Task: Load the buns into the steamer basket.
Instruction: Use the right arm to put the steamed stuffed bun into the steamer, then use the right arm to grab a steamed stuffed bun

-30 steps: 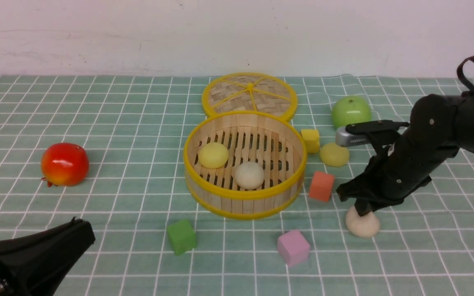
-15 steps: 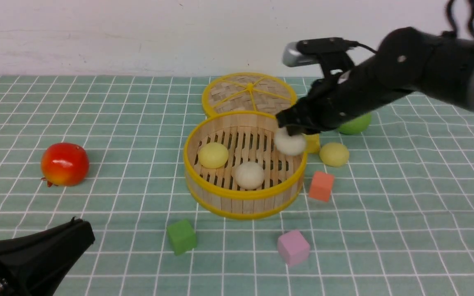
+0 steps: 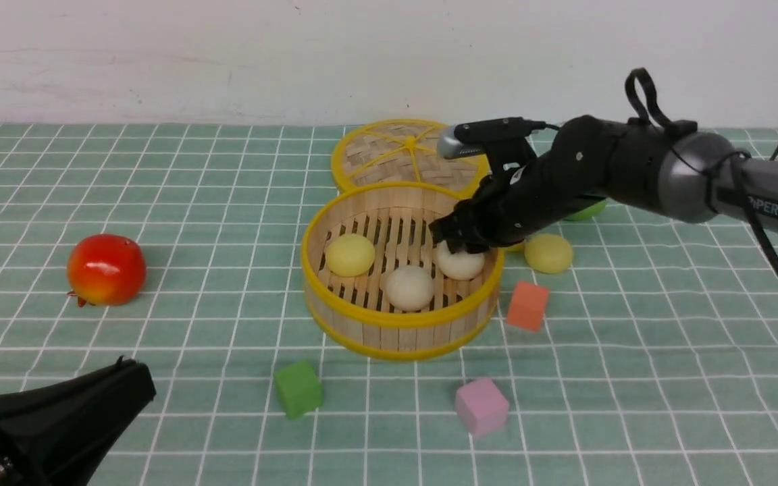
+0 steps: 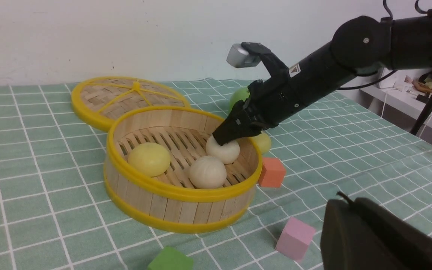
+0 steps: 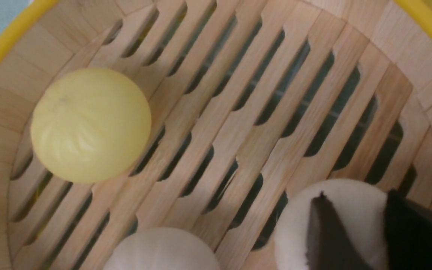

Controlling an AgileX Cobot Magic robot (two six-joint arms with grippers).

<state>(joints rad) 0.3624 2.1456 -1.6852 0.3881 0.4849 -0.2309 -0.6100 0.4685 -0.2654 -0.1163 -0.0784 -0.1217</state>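
Black and wedge-shaped, my left gripper (image 3: 129, 388) sits well to the left of the steamer basket (image 3: 396, 337) and nearer to me. Its jaws are shut. One red fruit (image 3: 106, 269) lies well apart on the basket's left. One green cube (image 3: 298, 388) sits near the basket's front left.

The basket is round and shallow, made of pale slatted wood with yellow rims. Its one woven lid (image 3: 389, 158) lies flat against its far side.

I count four buns, all smooth little domes: two pale yellow and two off-white. Three are inside the basket:
- a yellow bun (image 3: 350, 254) at its left
- an off-white bun (image 3: 409, 287) by its near wall
- a second off-white bun (image 3: 462, 264) on the slats at its right

My right gripper (image 3: 453, 239) is down on that last one, its fingers (image 5: 324, 232) parted and touching the top. I cannot tell whether they are pinching it or have let go.

One pink cube (image 3: 481, 406) lies in front of the basket, and one orange cube (image 3: 528, 305) sits just beside its right wall. The fourth bun (image 3: 548, 253), yellow, lies outside near its right. One green apple (image 3: 585, 210) peeks from behind my arm.
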